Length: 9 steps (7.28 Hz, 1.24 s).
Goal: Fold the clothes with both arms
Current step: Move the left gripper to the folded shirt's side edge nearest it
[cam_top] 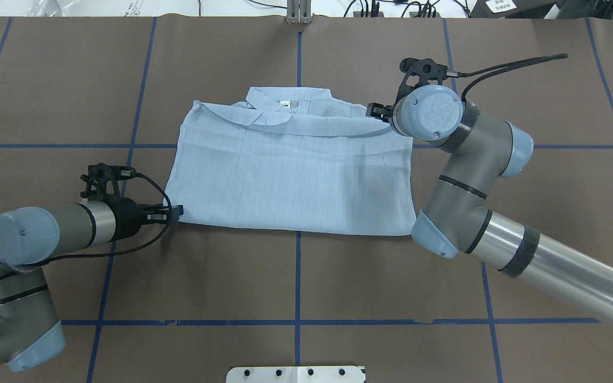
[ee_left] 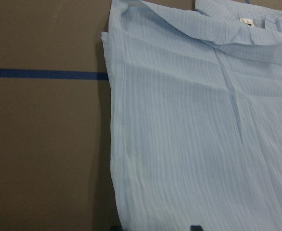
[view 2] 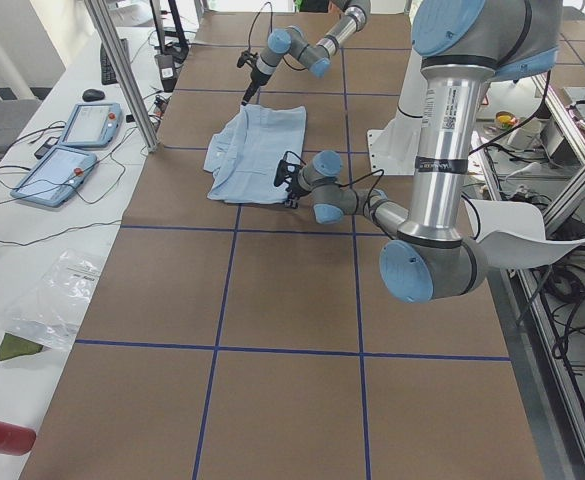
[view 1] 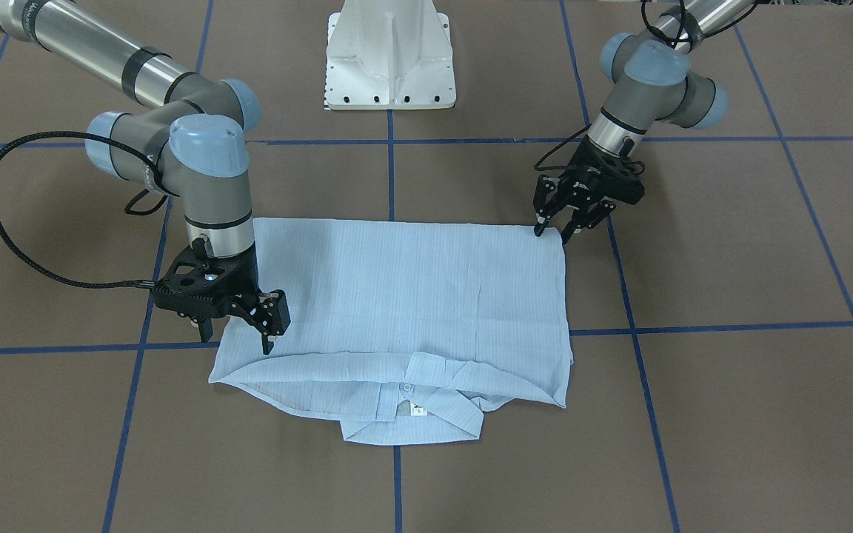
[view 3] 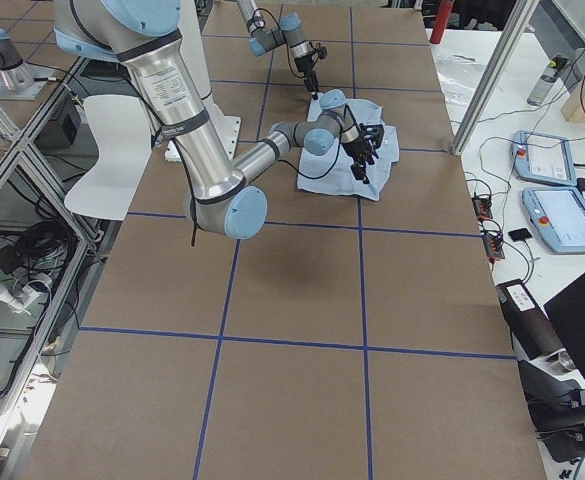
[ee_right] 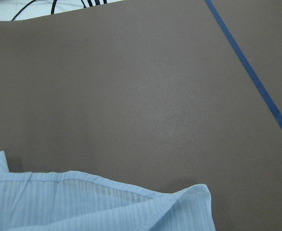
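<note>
**One corner to pinch before the fold**

The shirt (view 1: 412, 289) lies flat in the middle of the bench (view 1: 730, 414), with its collar (view 1: 415, 422) away from the robot. The left hand (view 1: 554, 231) is spread at a near corner and the right hand (view 1: 238, 333) is spread over the far shoulder edge. Neither pinches cloth. Only the left should probably close fully on its corner, then drag the shirt. The overhead view hides the right hand under its wrist, while the front view shows it.

A UR mark stands on a cap of the right arm (cam_top: 438, 110). Lettering on the left arm (view 2: 445, 102) and the shirt (ee_left: 179, 120) tag (ee_left: 247, 21) is too small to read.
</note>
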{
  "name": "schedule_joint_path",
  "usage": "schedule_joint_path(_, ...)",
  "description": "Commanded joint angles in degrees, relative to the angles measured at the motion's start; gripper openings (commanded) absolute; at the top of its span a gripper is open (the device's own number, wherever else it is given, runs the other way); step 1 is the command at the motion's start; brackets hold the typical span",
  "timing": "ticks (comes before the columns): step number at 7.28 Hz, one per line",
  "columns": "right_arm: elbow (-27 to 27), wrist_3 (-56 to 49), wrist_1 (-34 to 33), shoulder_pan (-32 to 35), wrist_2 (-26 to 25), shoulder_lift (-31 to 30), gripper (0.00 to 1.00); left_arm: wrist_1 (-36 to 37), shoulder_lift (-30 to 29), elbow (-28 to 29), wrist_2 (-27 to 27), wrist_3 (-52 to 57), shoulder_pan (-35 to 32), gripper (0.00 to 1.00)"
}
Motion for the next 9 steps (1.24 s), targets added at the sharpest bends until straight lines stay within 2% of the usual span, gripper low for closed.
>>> schedule_joint_path(1,0.0,0.0,0.0,0.0,0.0,0.0,1.0,-0.1,-0.6,0.0,-0.1,-0.1,0.9,0.1)
schedule_joint_path(2,-0.1,0.0,0.0,0.0,0.0,0.0,1.0,-0.1,-0.8,0.0,-0.2,0.0,1.0,0.0)
schedule_joint_path(4,-0.1,0.0,0.0,0.0,0.0,-0.1,1.0,-0.2,0.0,-0.9,-0.5,0.9,0.7,0.0)
schedule_joint_path(6,-0.2,0.0,0.0,-0.1,0.0,-0.1,1.0,0.0,0.1,-0.4,-0.3,10.8,-2.7,0.0)
schedule_joint_path(7,-0.2,0.1,0.0,-0.2,0.0,-0.1,1.0,0.0,0.0,1.7,-0.7,16.4,-8.5,0.0)
schedule_joint_path(8,-0.2,0.2,0.0,-0.3,0.0,0.0,1.0,0.0,-1.5,6.3,-0.7,21.3,-13.8,0.0)
schedule_joint_path(9,0.0,0.4,0.0,-0.3,0.0,0.1,1.0,0.2,-8.2,14.4,-0.6,25.7,-19.3,0.0)
